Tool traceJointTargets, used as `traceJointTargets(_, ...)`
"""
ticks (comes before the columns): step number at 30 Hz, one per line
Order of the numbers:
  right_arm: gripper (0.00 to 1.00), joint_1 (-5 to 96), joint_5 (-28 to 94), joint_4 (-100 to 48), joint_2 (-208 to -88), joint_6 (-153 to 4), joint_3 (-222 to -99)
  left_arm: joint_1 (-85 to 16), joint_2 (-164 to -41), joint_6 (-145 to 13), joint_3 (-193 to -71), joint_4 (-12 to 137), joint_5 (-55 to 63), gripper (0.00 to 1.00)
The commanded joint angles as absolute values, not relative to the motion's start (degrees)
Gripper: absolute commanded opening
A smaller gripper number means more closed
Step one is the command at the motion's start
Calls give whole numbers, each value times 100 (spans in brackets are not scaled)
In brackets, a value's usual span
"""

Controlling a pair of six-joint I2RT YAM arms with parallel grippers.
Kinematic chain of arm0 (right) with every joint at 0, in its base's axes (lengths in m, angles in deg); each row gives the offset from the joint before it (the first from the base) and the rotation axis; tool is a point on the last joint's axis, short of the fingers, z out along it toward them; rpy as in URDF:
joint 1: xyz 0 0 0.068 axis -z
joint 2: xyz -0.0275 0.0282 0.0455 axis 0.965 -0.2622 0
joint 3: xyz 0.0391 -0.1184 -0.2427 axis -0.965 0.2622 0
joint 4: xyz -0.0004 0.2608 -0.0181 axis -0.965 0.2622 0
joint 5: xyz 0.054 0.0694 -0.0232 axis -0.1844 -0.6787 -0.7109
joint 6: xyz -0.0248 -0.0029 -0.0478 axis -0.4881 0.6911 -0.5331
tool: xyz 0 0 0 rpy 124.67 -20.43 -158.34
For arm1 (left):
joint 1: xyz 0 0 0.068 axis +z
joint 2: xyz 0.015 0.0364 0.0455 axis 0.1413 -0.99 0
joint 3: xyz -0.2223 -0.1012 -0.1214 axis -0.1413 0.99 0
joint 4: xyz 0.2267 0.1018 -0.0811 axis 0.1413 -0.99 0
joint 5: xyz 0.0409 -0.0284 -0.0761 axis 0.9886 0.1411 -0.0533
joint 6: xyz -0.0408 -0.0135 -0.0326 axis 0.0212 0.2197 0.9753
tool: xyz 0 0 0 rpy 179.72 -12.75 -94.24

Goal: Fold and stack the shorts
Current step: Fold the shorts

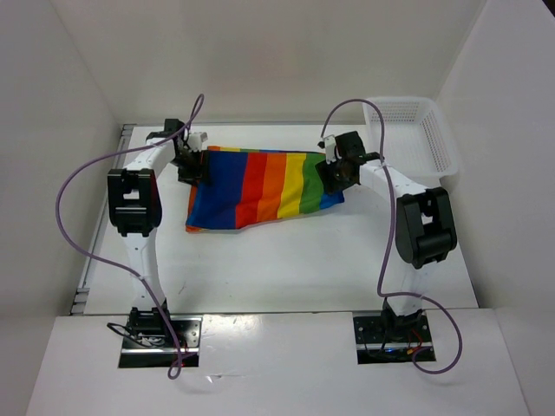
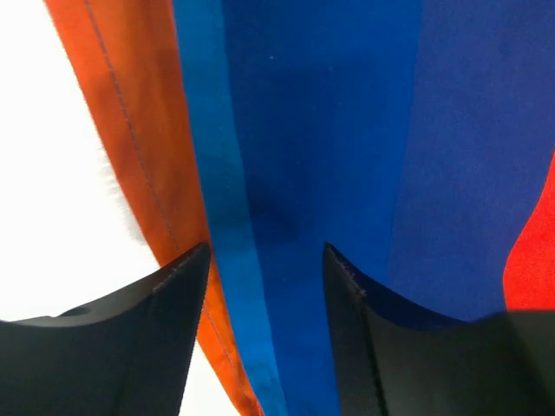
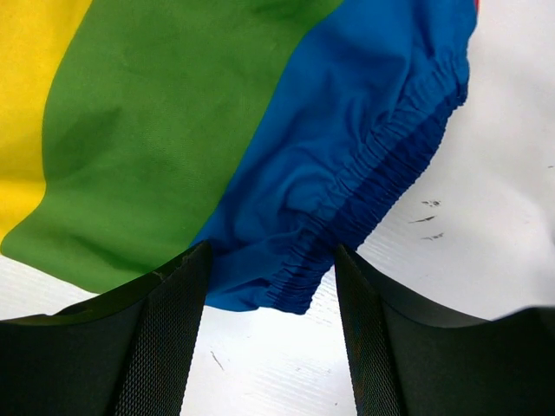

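The rainbow-striped shorts (image 1: 260, 186) lie spread flat on the white table, with blue at both ends and red, orange, yellow and green between. My left gripper (image 1: 192, 165) is at their far left edge. It is open, and its fingers straddle a blue stripe and an orange-red hem (image 2: 139, 147) in the left wrist view (image 2: 264, 247). My right gripper (image 1: 334, 173) is at the right edge, also open. In the right wrist view (image 3: 270, 251) its fingers straddle the corner of the gathered blue band (image 3: 381, 165), with bare table just below. Neither gripper holds any fabric.
A white plastic mesh basket (image 1: 416, 130) stands at the back right, next to the right arm. White walls enclose the table on the left, back and right. Purple cables loop from both arms.
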State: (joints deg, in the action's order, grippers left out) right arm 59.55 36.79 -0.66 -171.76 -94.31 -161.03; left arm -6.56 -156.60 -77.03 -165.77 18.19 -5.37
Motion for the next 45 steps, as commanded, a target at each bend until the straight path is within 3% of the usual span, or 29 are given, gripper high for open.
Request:
traceJointTargets(1, 64, 5933, 3526, -194, -17246, -9534, -16230, -663, -15474, -7728, -16714, 2107, -545, 63)
traceJointTargets(16, 64, 5933, 3474, -194, -17246, -9586, -15826, -821, -15580, -7728, -16177, 2160, -70, 65)
traceJointTargets(17, 64, 5881, 3474, -194, -17246, -9586, -15826, -821, -15580, -7728, -16177, 2099, -149, 63)
traceJointTargets(21, 64, 5880, 3421, -194, -17246, -9586, -15773, -821, -15580, -7728, -16177, 1984, -527, 37)
traceJointTargets(22, 64, 5880, 3421, -194, -17246, -9586, -15773, -821, -15527, -7728, -16177, 1984, -528, 18)
traceJointTargets(24, 64, 5880, 3543, -194, -17185, -9665, -15720, -821, -15527, -7728, -16177, 1984, -466, 8)
traceJointTargets(26, 64, 5880, 3605, -194, -17184, -9805, -15667, -821, -15465, -7728, -16177, 1984, -414, 8)
traceJointTargets(29, 67, 5880, 3605, -194, -17131, -9937, -15667, -821, -15465, -7728, -16177, 1984, -414, 0)
traceJointTargets(37, 75, 5880, 3536, -141, -17008, -10095, -15369, -821, -14535, -7728, -16292, 1984, -45, 0)
traceJointTargets(45, 75, 5880, 3535, -378, -17122, -10096, -15341, -821, -13611, -7728, -15177, 1984, 764, 0)
